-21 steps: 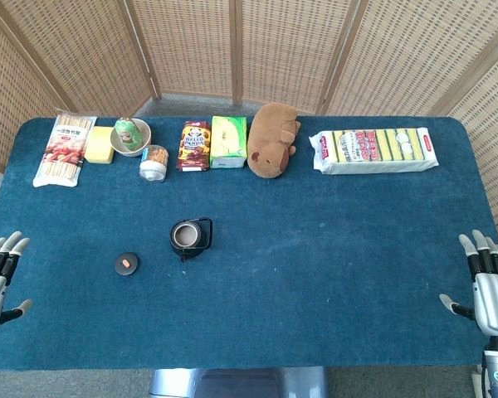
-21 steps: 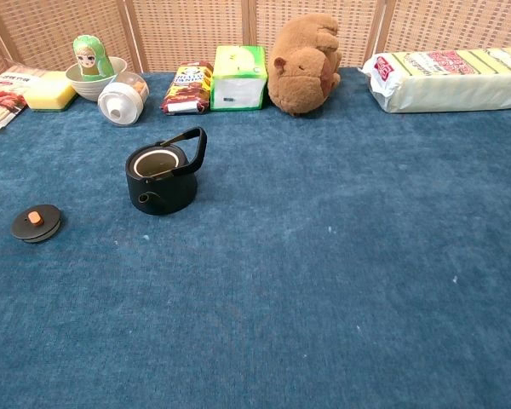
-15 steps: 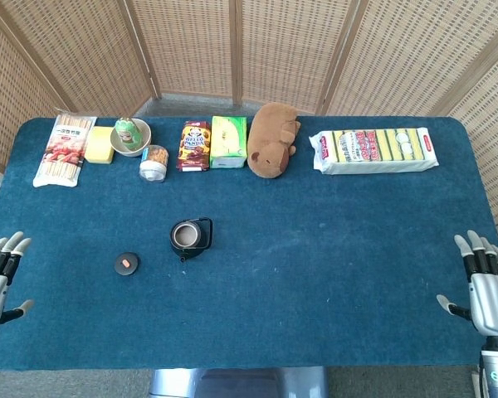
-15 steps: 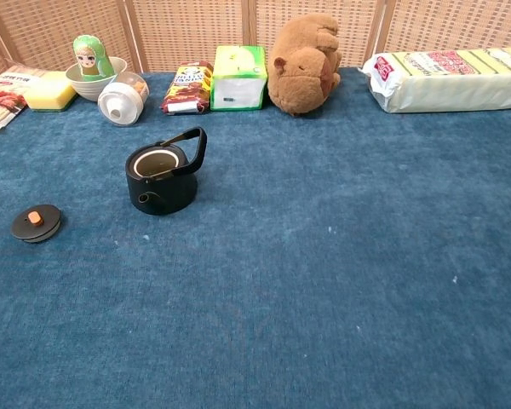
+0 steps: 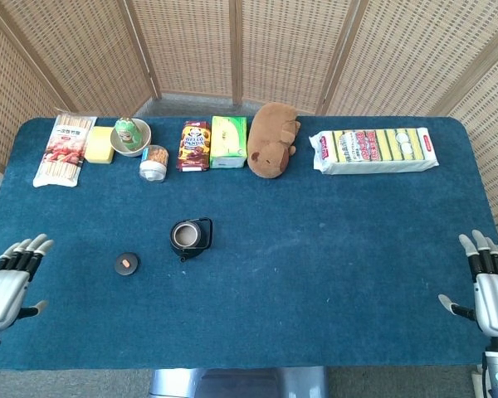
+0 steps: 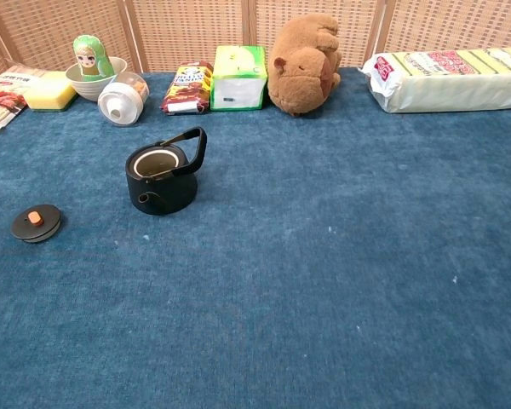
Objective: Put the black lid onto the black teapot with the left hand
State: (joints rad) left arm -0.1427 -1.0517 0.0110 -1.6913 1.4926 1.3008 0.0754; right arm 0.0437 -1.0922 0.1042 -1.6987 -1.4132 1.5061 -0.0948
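The black lid (image 5: pixel 126 264) is seen lying flat on the blue worktop (image 5: pixel 332 249), at eight o'clock from the open black teapot (image 5: pixel 190 237) and apart from it. The left hand (image 5: pixel 10 280) and right hand (image 5: pixel 488 286) are held at the worktop's edges, fingers spread, gripping nothing.

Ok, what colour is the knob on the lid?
Orange, on the black lid; the chest view shows it best.
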